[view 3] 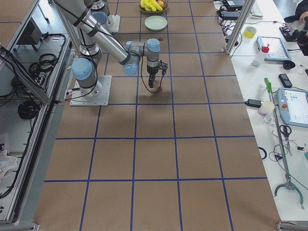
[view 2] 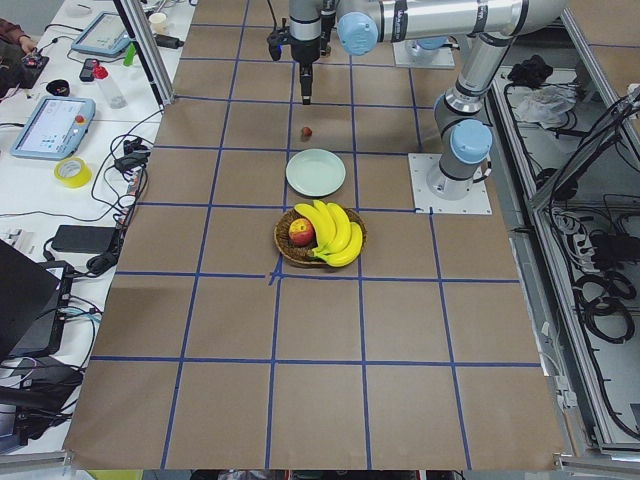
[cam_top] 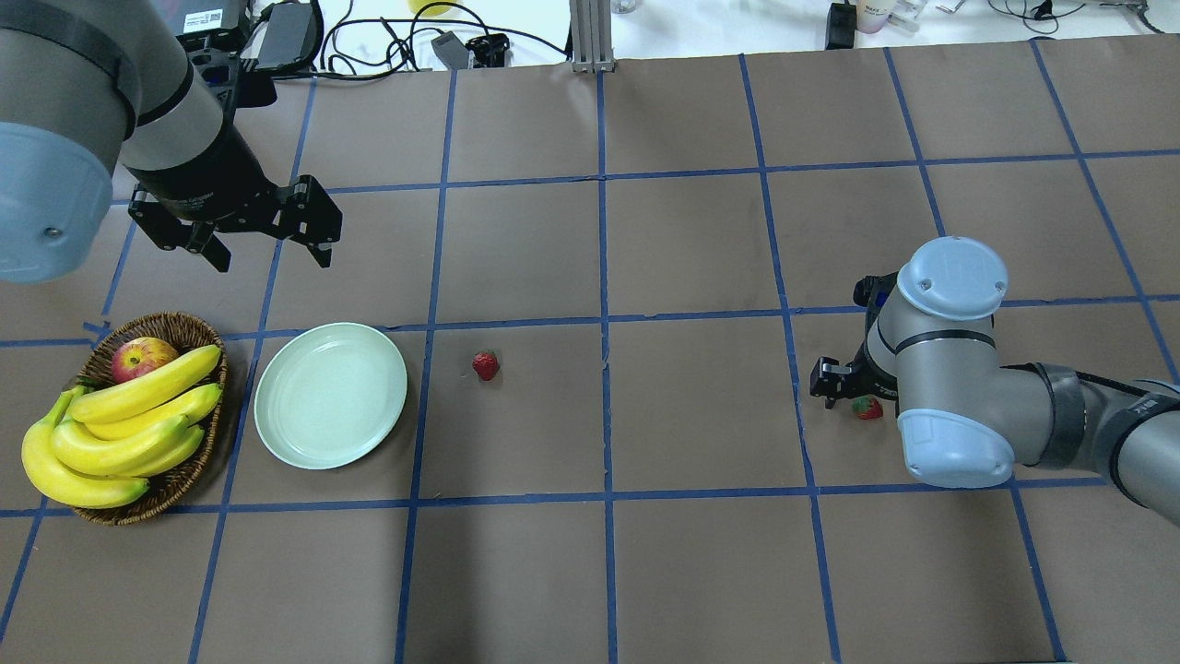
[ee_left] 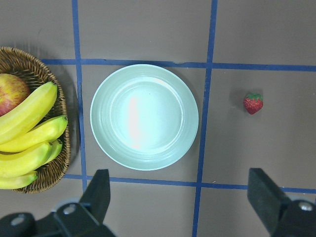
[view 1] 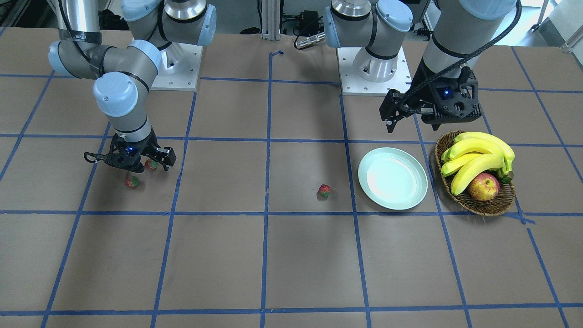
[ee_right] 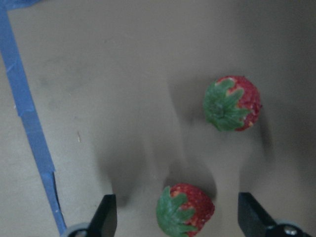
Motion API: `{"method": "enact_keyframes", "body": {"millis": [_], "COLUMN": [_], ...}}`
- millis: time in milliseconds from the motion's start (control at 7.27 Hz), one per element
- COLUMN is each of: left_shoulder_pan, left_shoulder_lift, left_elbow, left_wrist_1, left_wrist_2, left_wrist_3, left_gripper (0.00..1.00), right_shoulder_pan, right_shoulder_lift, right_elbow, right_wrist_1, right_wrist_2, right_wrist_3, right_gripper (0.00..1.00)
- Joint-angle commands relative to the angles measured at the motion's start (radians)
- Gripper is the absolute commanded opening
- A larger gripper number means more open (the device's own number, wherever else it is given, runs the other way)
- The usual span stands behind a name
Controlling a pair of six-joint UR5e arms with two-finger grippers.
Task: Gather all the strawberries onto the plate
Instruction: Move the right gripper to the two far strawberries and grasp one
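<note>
Three red strawberries lie on the brown table. One (view 1: 324,191) lies alone left of the empty mint plate (view 1: 392,178); it also shows in the overhead view (cam_top: 486,365) and the left wrist view (ee_left: 253,103). Two lie under my right arm: one (ee_right: 185,210) between my open right gripper's (ee_right: 180,217) fingers, the other (ee_right: 232,103) just beyond them. In the front view they (view 1: 151,164) (view 1: 132,181) lie by the right gripper (view 1: 145,165). My left gripper (cam_top: 267,244) is open and empty, high above the table beside the plate (cam_top: 330,395).
A brown wicker basket (cam_top: 166,323) with bananas (cam_top: 120,429) and an apple (cam_top: 141,358) stands next to the plate on its outer side. Blue tape lines grid the table. The arm bases stand at the table's robot side.
</note>
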Motion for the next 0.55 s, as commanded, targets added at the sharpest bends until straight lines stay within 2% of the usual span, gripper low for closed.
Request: {"method": "enact_keyframes", "body": {"millis": [0,413], "left_shoulder_pan": [0.006,0.003], "left_shoulder_lift": [-0.001,-0.001], "left_elbow": [0.002,-0.001], "left_wrist_1": [0.011,0.011], "left_wrist_2": [-0.012,-0.008], "left_wrist_3": [0.000,0.000], "left_gripper": [1.00,1.00], "right_shoulder_pan": [0.001,0.012], "right_shoulder_lift": [0.001,-0.010], "right_elbow": [-0.001,-0.001], "right_wrist_1": [0.016,0.017], "right_wrist_2": [-0.004,-0.004], "right_wrist_3": [0.007,0.010], "right_gripper": [0.00,0.00]}}
